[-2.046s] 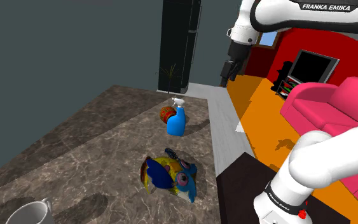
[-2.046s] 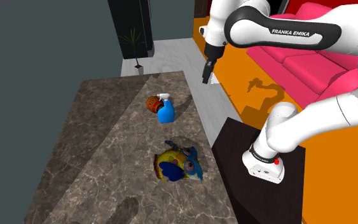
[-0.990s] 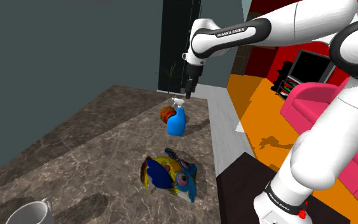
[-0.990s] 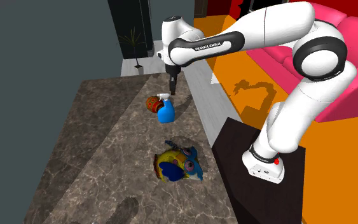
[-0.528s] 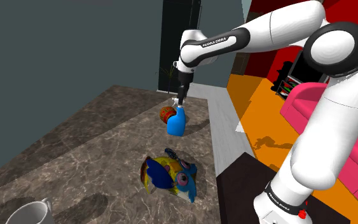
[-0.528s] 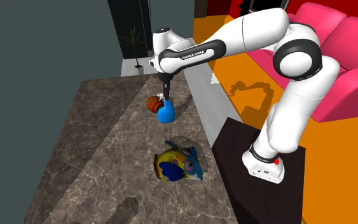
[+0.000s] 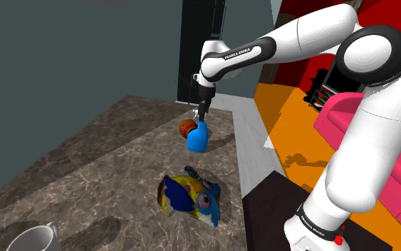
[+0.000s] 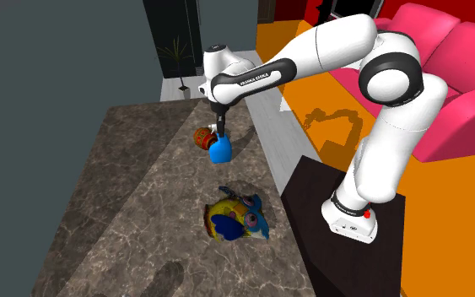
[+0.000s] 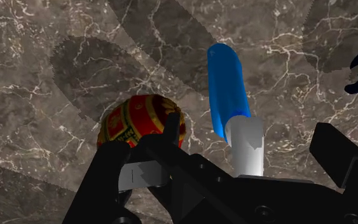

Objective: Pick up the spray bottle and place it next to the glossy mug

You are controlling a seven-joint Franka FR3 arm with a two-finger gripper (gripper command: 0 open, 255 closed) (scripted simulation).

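Wrist view: the gripper (image 9: pixel 234 137), unclenched, straddles the spray bottle (image 9: pixel 225 89) at its neck; closing off-centre could tip it against the ball (image 9: pixel 139 121).

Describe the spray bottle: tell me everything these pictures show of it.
The spray bottle has a flat blue body, wider at the base, topped by a white spray head. It stands upright on the dark marbled tabletop, close beside a red-and-gold ball but apart from it. The black gripper hangs right over it, open, its fingers on either side of the white head without touching it.
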